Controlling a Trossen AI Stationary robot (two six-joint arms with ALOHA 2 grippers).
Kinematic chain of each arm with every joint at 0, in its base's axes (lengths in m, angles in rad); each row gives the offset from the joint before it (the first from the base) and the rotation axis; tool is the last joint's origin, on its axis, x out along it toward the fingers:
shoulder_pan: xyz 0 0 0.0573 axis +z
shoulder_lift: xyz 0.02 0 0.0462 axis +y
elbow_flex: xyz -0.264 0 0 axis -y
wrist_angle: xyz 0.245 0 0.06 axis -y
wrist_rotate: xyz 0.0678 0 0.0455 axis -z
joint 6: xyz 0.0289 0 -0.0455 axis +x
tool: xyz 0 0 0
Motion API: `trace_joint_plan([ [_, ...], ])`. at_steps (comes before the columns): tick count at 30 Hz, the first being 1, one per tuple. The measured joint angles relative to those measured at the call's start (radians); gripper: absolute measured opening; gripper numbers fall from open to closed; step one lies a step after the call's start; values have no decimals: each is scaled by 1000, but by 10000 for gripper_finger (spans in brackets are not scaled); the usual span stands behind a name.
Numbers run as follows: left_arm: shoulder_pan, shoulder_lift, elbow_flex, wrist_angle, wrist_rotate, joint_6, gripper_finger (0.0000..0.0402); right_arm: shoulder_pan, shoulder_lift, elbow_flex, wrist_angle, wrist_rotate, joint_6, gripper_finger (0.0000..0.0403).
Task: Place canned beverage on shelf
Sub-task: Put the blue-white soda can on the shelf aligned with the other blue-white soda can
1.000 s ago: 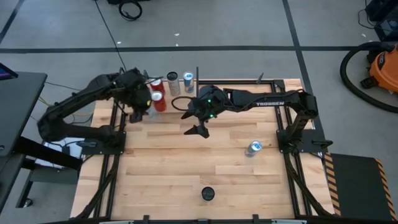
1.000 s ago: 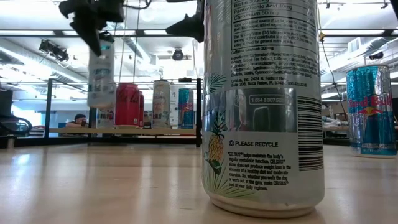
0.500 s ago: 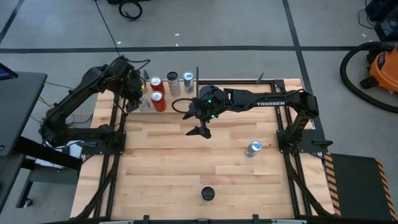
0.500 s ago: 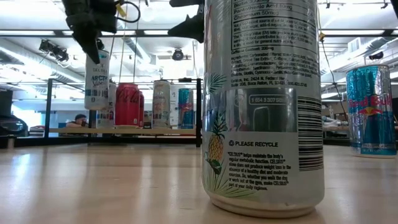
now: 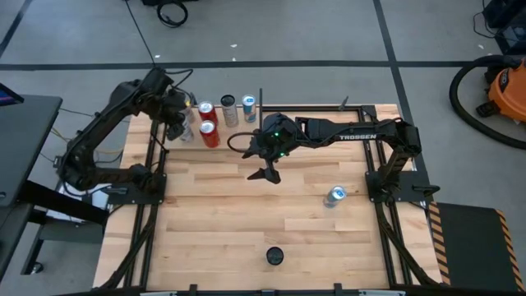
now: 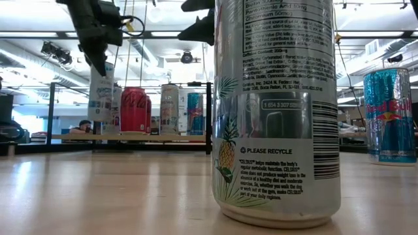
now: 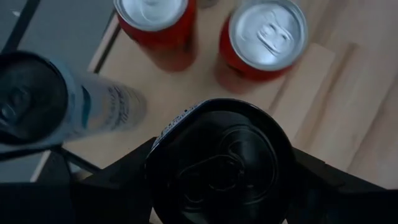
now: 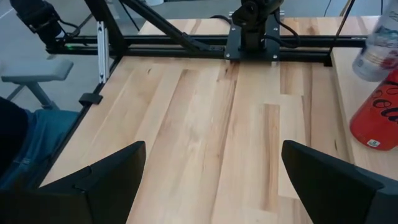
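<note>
Counter: wide butcher-block counter [image 5: 246, 222].
Shelf: pale wood shelf [image 6: 140, 136] with black uprights, at the counter's far edge, carrying two red cans [image 7: 264, 37].
Left gripper [image 5: 179, 122]: fingers clamped on a pale slim can [image 6: 102, 91], held above the shelf's left end.
Right gripper [image 5: 265, 164]: fingers spread wide, empty, over mid-counter.

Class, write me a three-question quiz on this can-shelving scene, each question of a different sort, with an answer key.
1. True or false: the left gripper holds a pale can over the shelf.
2. Multiple choice: the right gripper is (A) shut on a red can, (B) open over the table, (C) resting on the shelf.
3. Fill in: in the high view, the can nearest the table's front edge has a ____ top.

Key: 1 true; 2 B; 3 black.
</note>
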Motion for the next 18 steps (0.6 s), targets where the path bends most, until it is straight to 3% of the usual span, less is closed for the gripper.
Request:
trace_joint_plan([
  [18, 98, 125, 0, 39, 7, -31, 266, 0, 0, 0, -36, 2, -5, 385],
])
